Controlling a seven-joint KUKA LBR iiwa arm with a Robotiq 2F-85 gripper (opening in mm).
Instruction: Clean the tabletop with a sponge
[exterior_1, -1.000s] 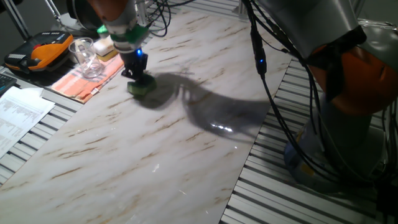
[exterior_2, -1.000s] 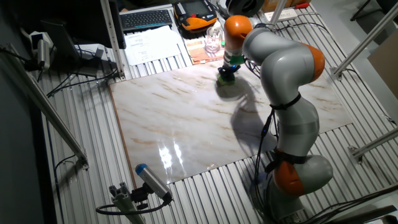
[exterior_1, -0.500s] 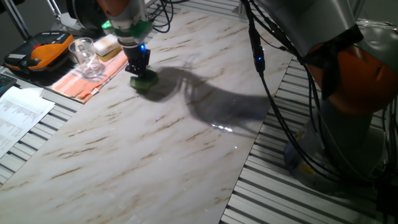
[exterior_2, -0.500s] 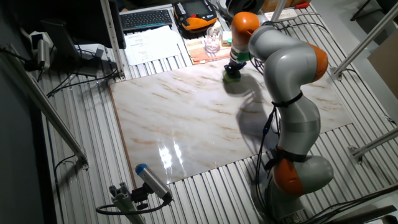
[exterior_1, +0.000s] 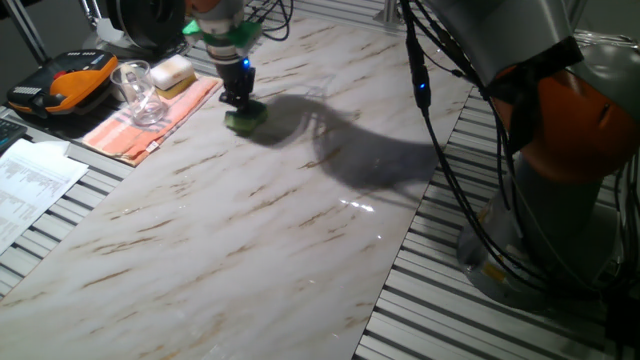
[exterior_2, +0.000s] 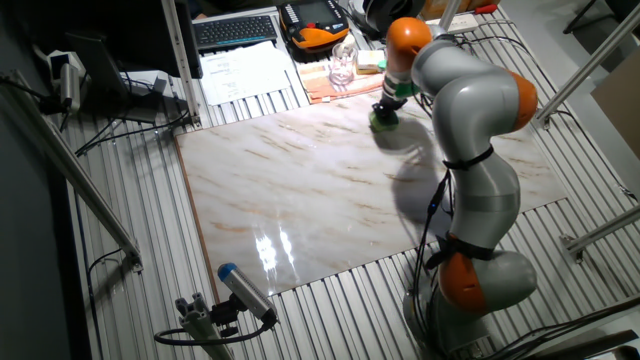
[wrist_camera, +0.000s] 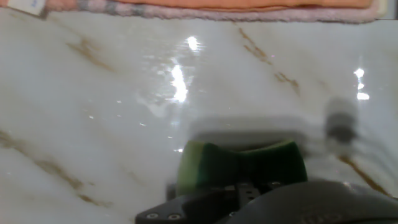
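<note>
Since last frame my gripper (exterior_1: 243, 110), clamped on the wavy green sponge (exterior_1: 245, 119), slid toward 1 o'clock across the white marble-look tabletop (exterior_1: 240, 230).

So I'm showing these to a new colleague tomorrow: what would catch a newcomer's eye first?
Probably the big grey and orange arm bent over the white marble tabletop, its end effector pressing a small green sponge onto the slab near the far edge. Next, the orange striped cloth beside that edge, carrying a clear glass and a pale yellow sponge block.
</note>
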